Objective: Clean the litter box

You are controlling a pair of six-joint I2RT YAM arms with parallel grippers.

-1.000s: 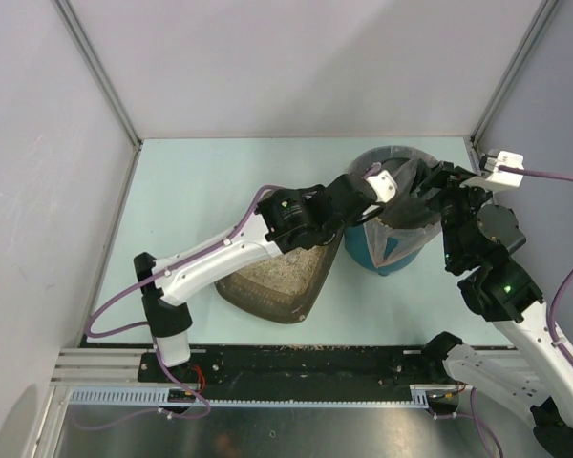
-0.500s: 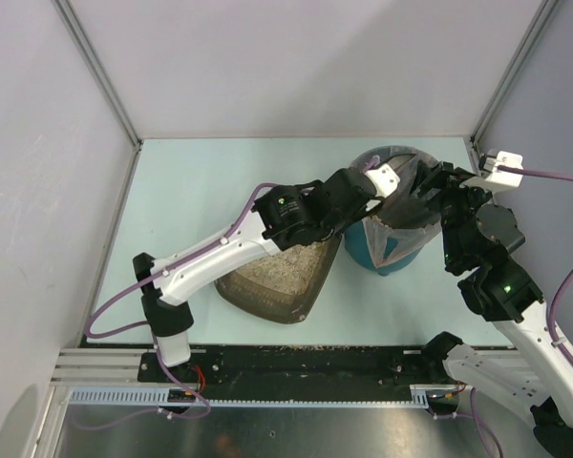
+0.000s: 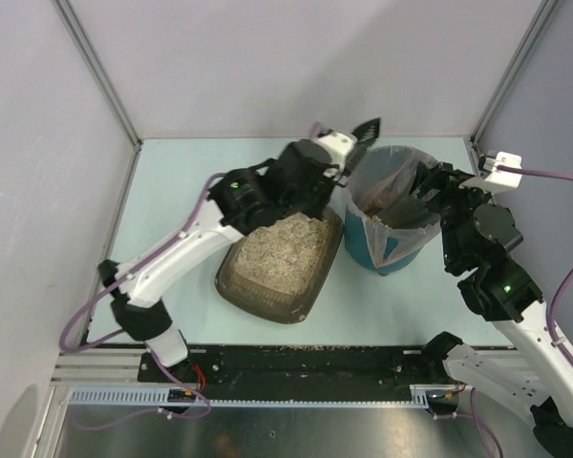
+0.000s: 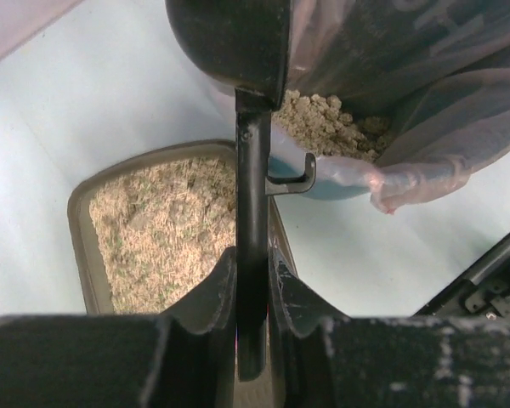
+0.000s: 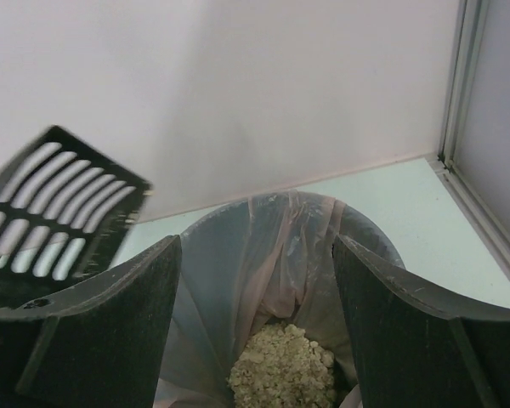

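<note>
Top view: I see the litter box (image 3: 267, 307) lying on the pale table (image 3: 172, 191) at centre frame, beige litter (image 3: 285, 246) heaped inside, its right rim just beside the teal bin (image 3: 387, 250). The left gripper (image 3: 336, 150) sits above the box's far edge, upper centre, fingers clamped together on the handle of the black slotted scoop (image 3: 366, 130), whose head points toward the upper right at the bin's upper left rim. Left wrist view: the handle runs up the middle of the frame between the two fingers (image 4: 208, 293), the box at lower left, the bin's clear bag liner (image 4: 425, 161) with clumps (image 4: 327, 119) in it at upper right. The right gripper (image 3: 428, 181) hangs at the bin's right rim; in its wrist view I find its fingers wide apart, holding nothing, the bin mouth framed between them and the scoop at the left edge
</note>
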